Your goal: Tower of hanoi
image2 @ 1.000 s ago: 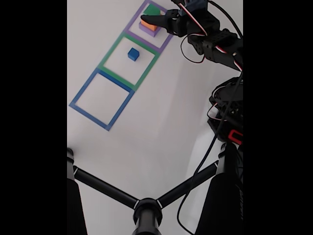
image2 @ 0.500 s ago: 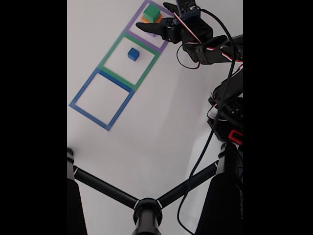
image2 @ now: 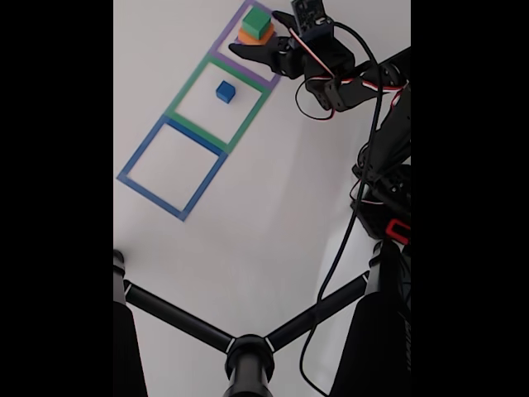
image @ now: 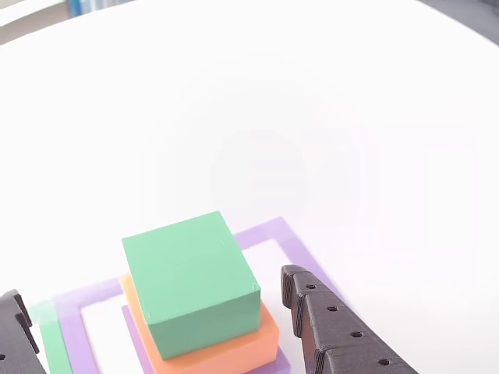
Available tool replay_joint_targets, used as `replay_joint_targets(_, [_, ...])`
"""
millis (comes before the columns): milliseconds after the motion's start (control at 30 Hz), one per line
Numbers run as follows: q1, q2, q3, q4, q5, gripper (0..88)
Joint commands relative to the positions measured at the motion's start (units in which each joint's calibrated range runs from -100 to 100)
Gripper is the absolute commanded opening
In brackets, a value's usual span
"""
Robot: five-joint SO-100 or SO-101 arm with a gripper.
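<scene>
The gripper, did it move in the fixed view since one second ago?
Yes. The gripper has shifted slightly down in the view, its open fingers either side of the block stack.

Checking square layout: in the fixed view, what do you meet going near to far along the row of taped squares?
Blue square → green square holding the small blue cube → purple square with the green-on-orange stack, the hand open beside it.

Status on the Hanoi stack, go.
Gripper open, fingers either side of the green cube. Green still stacked on orange block in purple square. Small blue cube sits in green square, nothing blocking.
</scene>
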Motion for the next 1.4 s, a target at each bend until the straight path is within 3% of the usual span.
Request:
replay_joint_targets(0, [-0.55,-0.10,-2.65,-1.45,0.00,37.9])
replay_joint_targets(433, [-1.90,0.70,-2.74,-1.45,0.00,30.2])
replay_joint_targets(933, [-2.66,1.19,-2.74,-1.45,0.00,14.7])
replay_joint_targets(1367, [-3.24,0.46,-2.83,-0.81,0.00,10.3])
